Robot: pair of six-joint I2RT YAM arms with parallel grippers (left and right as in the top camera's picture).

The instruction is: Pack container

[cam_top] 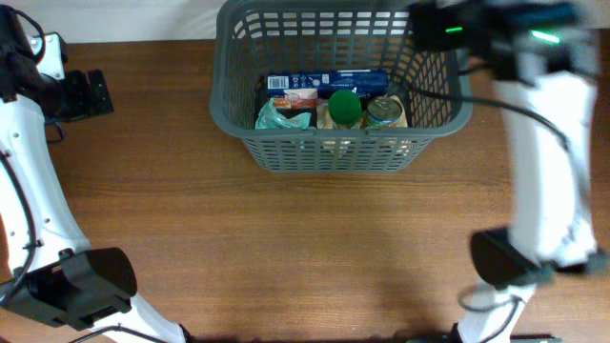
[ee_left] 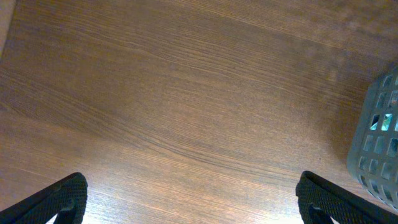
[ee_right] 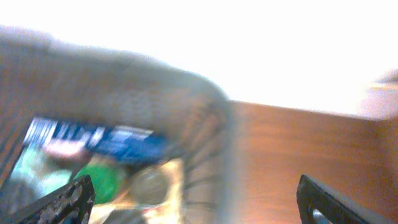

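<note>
The dark grey basket stands at the far middle of the table. It holds a blue box, a green-lidded jar, a tin can and a teal packet. My right gripper is open and empty, above the basket's right wall; its view is blurred by motion and shows the blue box, the green lid and the can. My left gripper is open and empty over bare table, left of the basket, and also shows in the overhead view.
The wooden table spreads in front of the basket. The left arm's base sits at the near left and the right arm's base at the near right. A white backdrop runs behind the far edge.
</note>
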